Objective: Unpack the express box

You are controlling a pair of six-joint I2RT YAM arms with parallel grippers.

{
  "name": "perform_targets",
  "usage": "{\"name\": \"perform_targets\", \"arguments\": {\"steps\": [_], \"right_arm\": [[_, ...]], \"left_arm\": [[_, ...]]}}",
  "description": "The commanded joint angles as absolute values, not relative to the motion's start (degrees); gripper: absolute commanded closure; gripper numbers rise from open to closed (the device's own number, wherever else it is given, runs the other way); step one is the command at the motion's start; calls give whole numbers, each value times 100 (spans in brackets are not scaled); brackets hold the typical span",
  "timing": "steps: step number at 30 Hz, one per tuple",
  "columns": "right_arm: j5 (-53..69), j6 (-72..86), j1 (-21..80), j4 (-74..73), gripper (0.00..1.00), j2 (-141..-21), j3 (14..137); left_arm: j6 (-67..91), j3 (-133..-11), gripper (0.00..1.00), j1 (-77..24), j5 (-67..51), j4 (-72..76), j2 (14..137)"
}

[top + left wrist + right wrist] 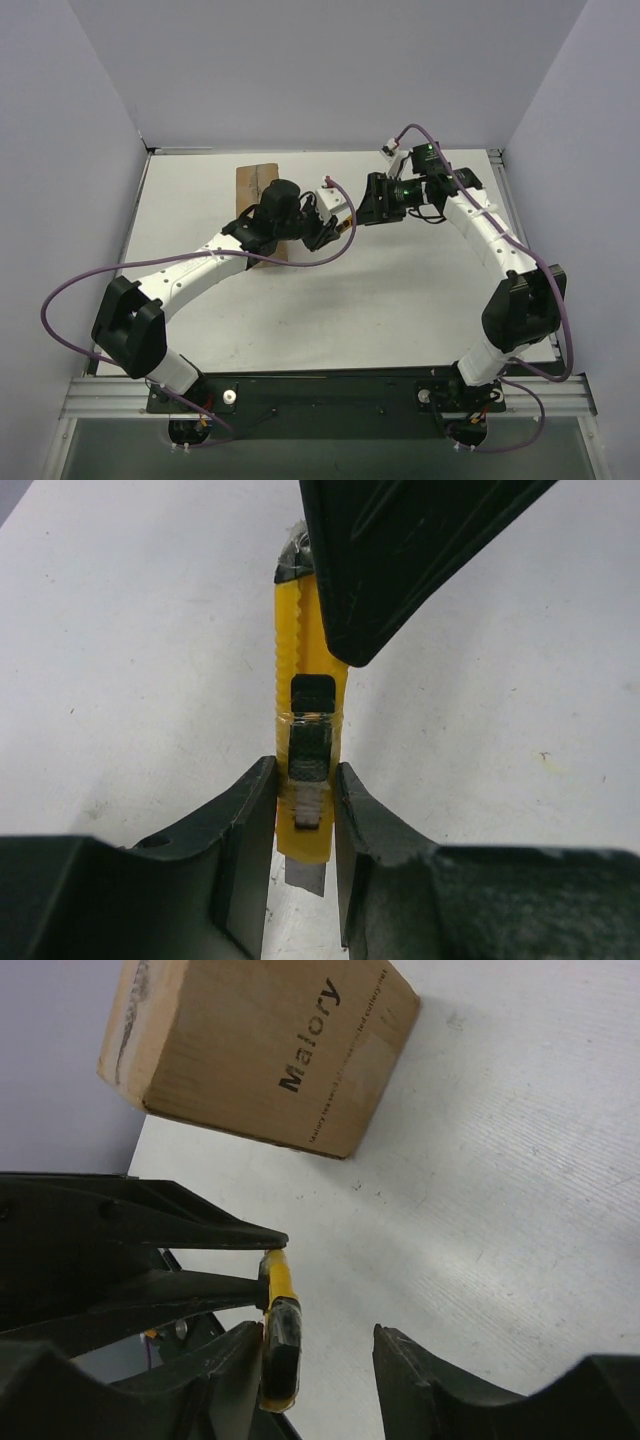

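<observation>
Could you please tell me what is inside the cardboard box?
Only closed brown faces of the cardboard box show, one printed Malory; overhead, the left arm covers part of it. Whatever is inside is hidden.

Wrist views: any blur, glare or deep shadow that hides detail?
Left wrist: knife in focus; left fingers near-black, showing little detail. Right wrist: box lettering crisp, fine print too small to read; right fingers likewise dark. Top external: even light, soft shadows, no blur.

Brown express box (260,1050), yellow-and-black knife (310,680), white table (400,290)
</observation>
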State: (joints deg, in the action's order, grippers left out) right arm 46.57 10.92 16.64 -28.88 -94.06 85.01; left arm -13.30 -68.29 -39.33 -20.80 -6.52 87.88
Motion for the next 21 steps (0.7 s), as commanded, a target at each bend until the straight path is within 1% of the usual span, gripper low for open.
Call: {"name": "perform_targets", "arguments": {"steps": [1, 3, 4, 6, 7, 8, 9, 10, 11, 12, 14, 15, 16, 17, 19, 21], "right_arm": [[4913, 905, 1836, -2857, 59, -9132, 8482], [5027, 862, 1872, -2813, 73, -9176, 8473], [5123, 844, 1889, -2795, 89, -9184, 8473], [5159, 756, 1899, -2786, 99, -9211, 8473], [5150, 712, 1890, -2795, 100, -9202, 8534], [5176, 651, 1794, -2804, 100, -9185, 8578], [5238, 415, 1741, -2830, 100, -9158, 8648], [5299, 248, 1645, -2978, 100, -9141, 8727], [5430, 55, 1548, -3110, 100, -9106, 8928], [5493, -530, 1347, -3242, 100, -9079, 9008], [5694, -1200, 1117, -3637, 100, -8956, 9228], [5695, -1978, 1108, -4048, 100, -8904, 9316], [5687, -2491, 1151, -4295, 100, -8790, 9421], [5573, -2818, 1204, -4463, 100, -8719, 9491], [5476, -3180, 1309, -4562, 100, -8500, 9457], [5423, -3191, 1414, -4562, 100, -8455, 9448]], "left_arm": [[-1090, -6908, 100, -3981, -2188, -273, 8684], [-1072, -6882, 100, -3990, -2180, -255, 8657], [-1064, -6873, 100, -3999, -2154, -255, 8666], [-1072, -6873, 100, -3999, -2214, -255, 8666], [-1142, -6890, 98, -3999, -2293, -281, 8675], [-1195, -6908, 89, -3990, -2346, -316, 8666], [-1221, -6943, 76, -3973, -2399, -369, 8640], [-1274, -6978, 68, -3955, -2469, -395, 8631], [-1283, -7013, 51, -3877, -2461, -439, 8613], [-1240, -7066, 45, -3815, -2409, -509, 8622], [-1187, -7285, 39, -3553, -2977, -745, 8727], [-1178, -7434, 39, -3481, -3249, -817, 8780], [-1178, -7496, 39, -3411, -3739, -852, 8815], [-1186, -7514, 39, -3349, -3901, -853, 8885], [-1160, -7410, 39, -3296, -4392, -520, 8903], [-1064, -7330, 39, -3270, -4605, -89, 8938]]}}
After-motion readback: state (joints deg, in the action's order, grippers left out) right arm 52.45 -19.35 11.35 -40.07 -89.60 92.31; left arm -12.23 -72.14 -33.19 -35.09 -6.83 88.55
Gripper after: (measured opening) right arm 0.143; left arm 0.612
